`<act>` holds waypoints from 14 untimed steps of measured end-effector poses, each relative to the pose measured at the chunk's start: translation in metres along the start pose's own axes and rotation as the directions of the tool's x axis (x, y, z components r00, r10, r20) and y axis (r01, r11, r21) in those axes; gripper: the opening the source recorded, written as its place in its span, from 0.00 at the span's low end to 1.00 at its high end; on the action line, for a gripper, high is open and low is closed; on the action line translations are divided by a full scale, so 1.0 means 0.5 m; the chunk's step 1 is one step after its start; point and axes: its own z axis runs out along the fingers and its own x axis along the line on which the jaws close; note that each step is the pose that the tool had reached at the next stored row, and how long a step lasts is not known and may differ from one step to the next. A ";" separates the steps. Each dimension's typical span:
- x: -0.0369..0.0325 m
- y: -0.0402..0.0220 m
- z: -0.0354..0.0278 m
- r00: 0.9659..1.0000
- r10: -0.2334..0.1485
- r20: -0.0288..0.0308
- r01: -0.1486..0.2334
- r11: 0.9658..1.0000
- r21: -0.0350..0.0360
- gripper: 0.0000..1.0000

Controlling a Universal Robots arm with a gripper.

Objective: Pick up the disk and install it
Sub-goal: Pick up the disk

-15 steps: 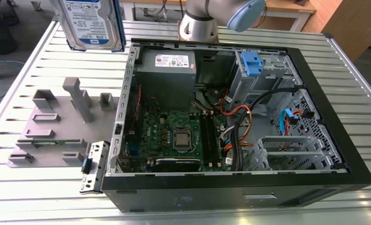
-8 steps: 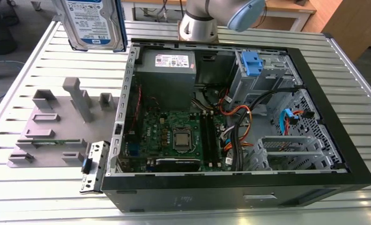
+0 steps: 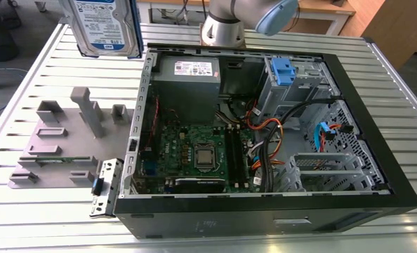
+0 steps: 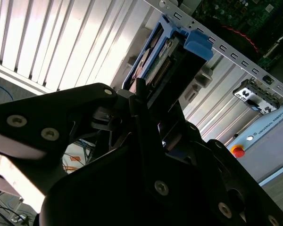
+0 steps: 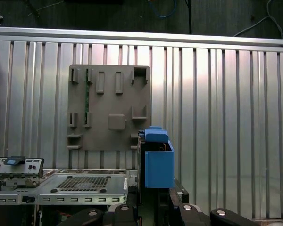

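One blue-railed silver metal disk (image 3: 103,23), long axis upright, sits clamped between the jaws, to the exterior view's left of the open black computer case (image 3: 265,213).

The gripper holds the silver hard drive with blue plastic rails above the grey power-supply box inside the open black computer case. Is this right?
No. In the exterior view, the silver hard drive with blue plastic rails is held outside the open black computer case, above the ribbed metal table.
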 end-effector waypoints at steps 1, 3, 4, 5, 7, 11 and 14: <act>0.000 -0.001 0.000 1.000 0.000 0.000 0.000 1.000 0.000 0.35; 0.000 -0.005 0.000 1.000 0.000 0.000 0.000 1.000 0.000 0.35; 0.000 -0.008 0.000 1.000 0.000 0.000 0.000 1.000 0.000 0.35; 0.000 -0.010 0.000 1.000 0.000 0.000 0.000 1.000 0.000 0.35; 0.000 -0.016 0.000 1.000 0.000 0.000 0.000 1.000 0.000 0.35; 0.000 -0.028 -0.001 1.000 0.000 0.000 0.000 1.000 0.000 0.35; 0.000 -0.038 -0.001 1.000 0.000 0.000 0.000 1.000 0.000 0.35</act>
